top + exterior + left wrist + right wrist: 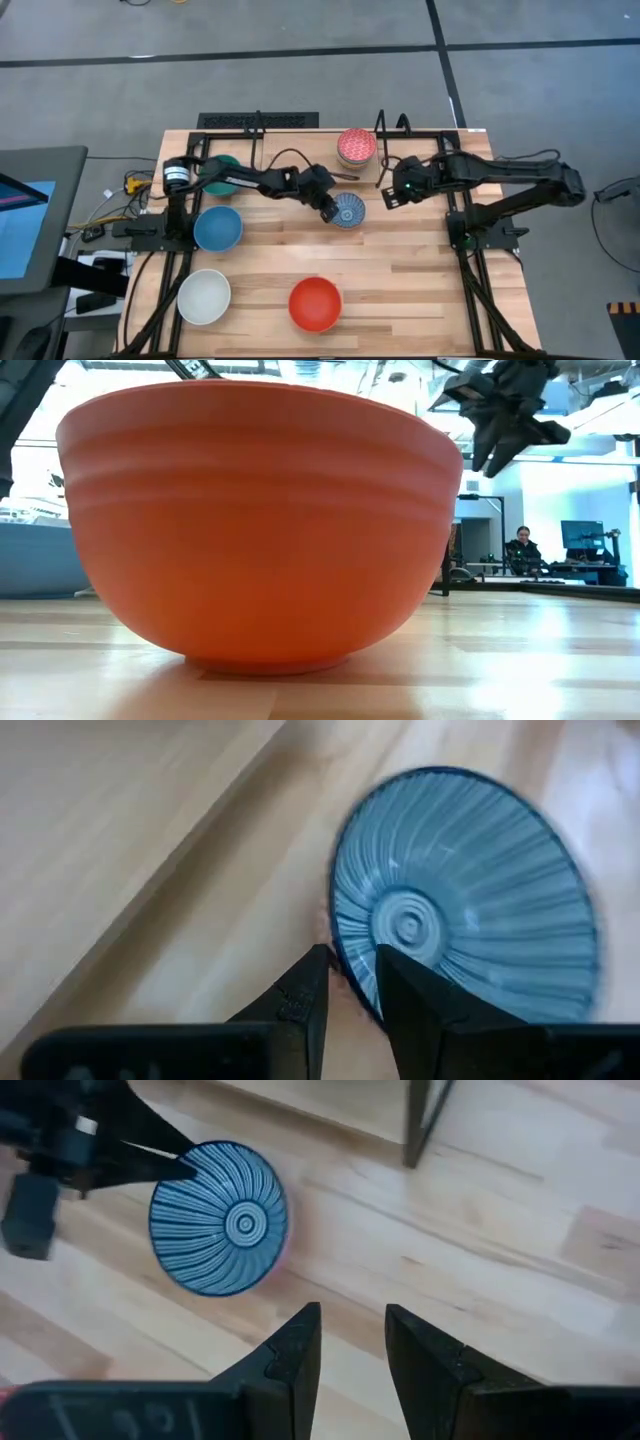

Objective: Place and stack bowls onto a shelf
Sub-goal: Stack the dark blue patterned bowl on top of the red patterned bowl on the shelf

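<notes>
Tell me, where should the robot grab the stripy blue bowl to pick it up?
By its thin rim. The blue-and-white bowl sits upright and open on the table, so one finger can go inside and one outside. The left tool already has its parted fingers around the rim on its own side, probably the best side, since the right tool hangs apart, open.

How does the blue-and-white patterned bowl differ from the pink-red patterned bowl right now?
The blue-and-white patterned bowl sits on the tabletop, its rim between the left gripper fingers; the pink-red patterned bowl rests on the shelf, untouched. One shows blue radial stripes, the other a reddish pattern. Both are small, round and upright.
</notes>
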